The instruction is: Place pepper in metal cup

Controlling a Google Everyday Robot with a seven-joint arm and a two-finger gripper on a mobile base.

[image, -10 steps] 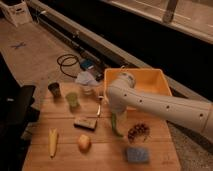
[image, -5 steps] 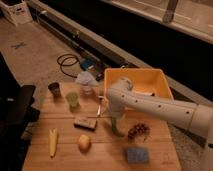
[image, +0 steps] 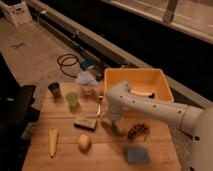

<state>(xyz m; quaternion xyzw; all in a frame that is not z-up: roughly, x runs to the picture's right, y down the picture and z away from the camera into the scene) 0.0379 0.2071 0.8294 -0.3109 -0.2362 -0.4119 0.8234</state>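
The green pepper lies on the wooden table, right of centre, its upper end hidden under my gripper. My gripper points down at the end of the white arm and is right at the pepper's far end. The dark metal cup stands upright at the table's back left, well left of the gripper. A light green cup stands between them.
A yellow bin stands at the back right behind the arm. A glass jar, a flat brush-like block, a yellow corn-like piece, an orange round fruit, a dark cluster and a blue sponge lie around.
The arm has lowered, bringing my gripper down onto the pepper. The pepper and the cups have not moved.
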